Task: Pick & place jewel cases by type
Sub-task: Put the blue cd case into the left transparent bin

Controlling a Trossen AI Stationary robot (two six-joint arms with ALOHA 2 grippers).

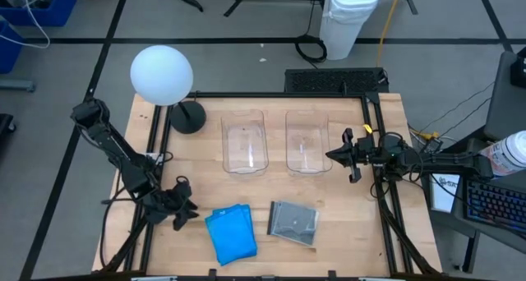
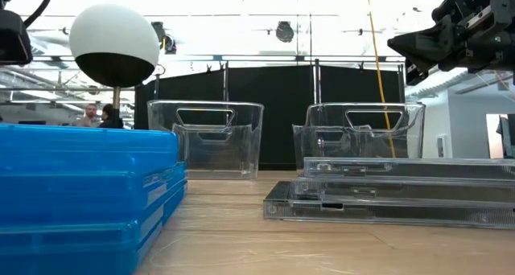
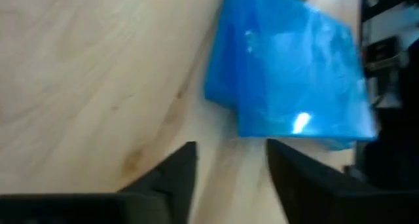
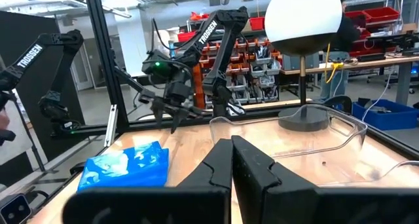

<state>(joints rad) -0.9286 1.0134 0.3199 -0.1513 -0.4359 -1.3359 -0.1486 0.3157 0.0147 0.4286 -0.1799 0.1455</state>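
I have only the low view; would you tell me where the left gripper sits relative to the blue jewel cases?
Observer: The left gripper is low over the table, just short of the blue jewel cases, on their left side.
Operator: Thank you. Is it holding anything?
Observer: No. In the left wrist view its jaws stand open, with only wood between them.
Operator: And the arm at my top right?
Observer: That is the right gripper, jaws shut, beside the right-hand clear tub.

Your left arm reaches low over the table's front-left | left gripper (image 3: 226, 165) has its fingers parted, holding nothing | your right arm waits at the right edge | right gripper (image 4: 232, 160) has fingers pressed together, empty
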